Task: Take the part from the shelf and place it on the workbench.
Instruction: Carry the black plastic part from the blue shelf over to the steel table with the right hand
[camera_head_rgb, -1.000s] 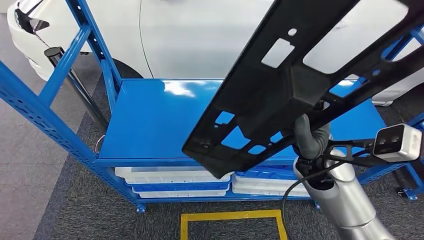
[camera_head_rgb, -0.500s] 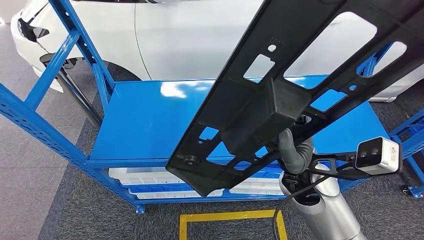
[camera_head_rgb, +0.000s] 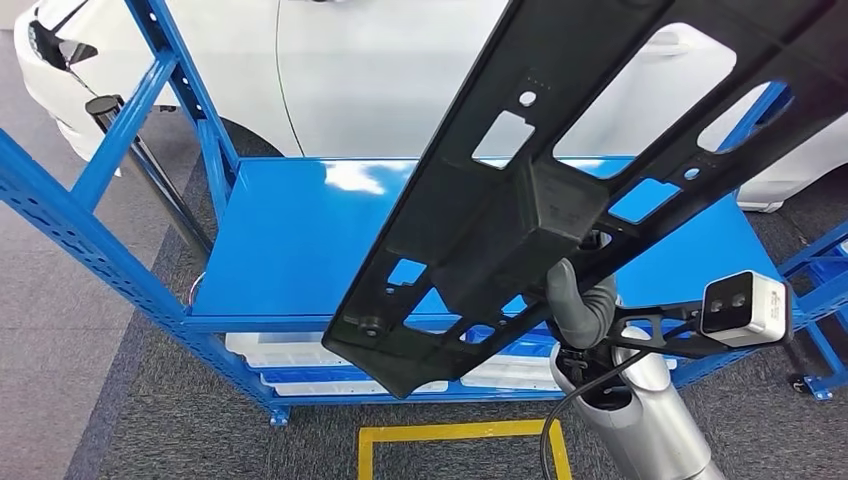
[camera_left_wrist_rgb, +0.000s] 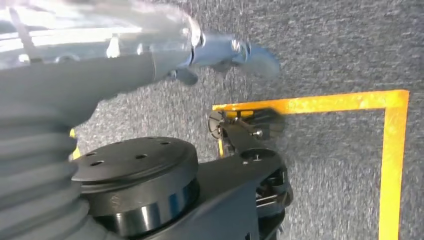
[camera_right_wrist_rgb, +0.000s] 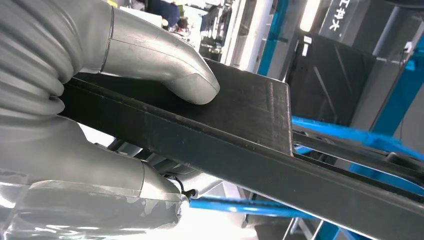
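The right hand (camera_head_rgb: 578, 305) clamps thumb and fingers on a long black part (camera_head_rgb: 560, 190), held high and tilted above the blue shelf (camera_head_rgb: 290, 240), apparently so it clears the frame. The left hand (camera_left_wrist_rgb: 225, 47) hangs over the floor; its fingers are too blurred to read.

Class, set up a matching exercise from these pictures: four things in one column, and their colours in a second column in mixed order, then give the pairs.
Things:
1. part held by the right hand
2. shelf
3. floor marking
4. car

Colours:
A. yellow
B. white
C. black
D. blue

Pairs: 1-C, 2-D, 3-A, 4-B
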